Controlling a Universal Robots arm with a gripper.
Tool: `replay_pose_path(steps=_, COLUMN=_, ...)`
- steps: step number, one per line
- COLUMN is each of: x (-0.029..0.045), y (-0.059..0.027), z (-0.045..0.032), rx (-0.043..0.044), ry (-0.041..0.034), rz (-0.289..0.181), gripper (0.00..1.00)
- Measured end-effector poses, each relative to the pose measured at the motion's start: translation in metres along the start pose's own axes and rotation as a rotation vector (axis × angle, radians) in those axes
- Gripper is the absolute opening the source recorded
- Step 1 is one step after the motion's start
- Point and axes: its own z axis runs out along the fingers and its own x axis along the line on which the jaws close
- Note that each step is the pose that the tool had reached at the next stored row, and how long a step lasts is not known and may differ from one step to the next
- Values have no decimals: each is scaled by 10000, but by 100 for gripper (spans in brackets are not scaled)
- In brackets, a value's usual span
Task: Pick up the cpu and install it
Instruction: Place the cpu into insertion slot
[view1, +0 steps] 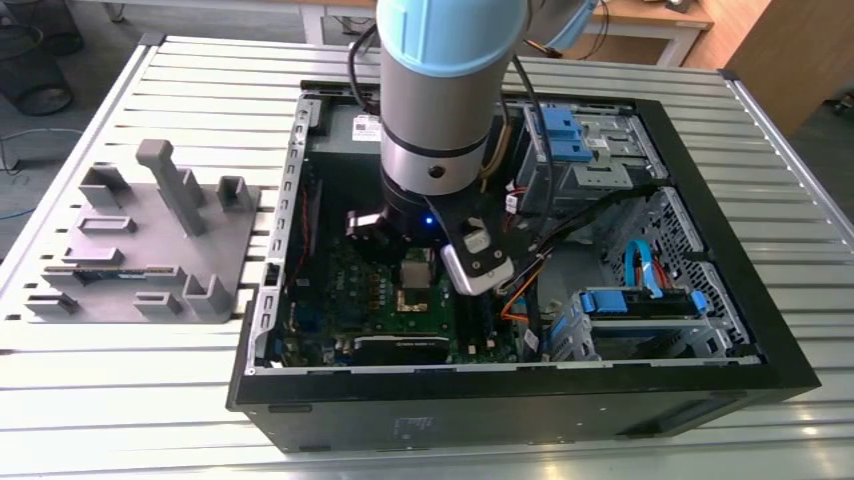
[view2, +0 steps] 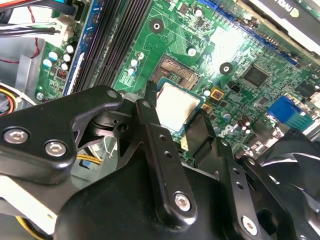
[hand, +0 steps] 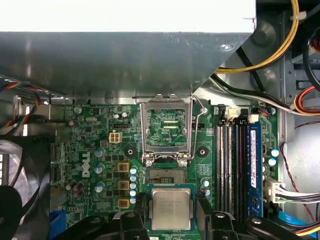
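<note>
The cpu (hand: 171, 207), a small square chip with a pale metal top, sits between the two black fingers (hand: 202, 209) of my gripper (hand: 171, 216), which is shut on its opposite edges. It hangs just above the green motherboard (hand: 95, 150), partly over one edge of the dark open socket (hand: 165, 175), whose metal load frame (hand: 167, 127) stands flipped up. In the second wrist view the cpu (view2: 176, 104) is held next to the exposed socket (view2: 177, 72). In the exterior view the gripper (view1: 418, 268) is low inside the computer case (view1: 534, 400) over the board.
Long black memory slots (hand: 231, 165) run beside the socket, with cable bundles (hand: 295, 192) past them. A metal housing (hand: 125, 60) overhangs the board's far side. Blue drive cages (view1: 641, 305) fill the case's right. A grey fixture tray (view1: 134, 250) lies on the slatted table at the exterior view's left.
</note>
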Motion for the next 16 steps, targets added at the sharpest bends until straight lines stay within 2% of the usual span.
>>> replay_pose_path(steps=10, x=0, y=-2, z=22, rx=-2, ry=-6, rz=107, gripper=47)
replay_pose_path(steps=16, x=0, y=-9, z=94, rx=1, ry=-4, rz=107, gripper=47)
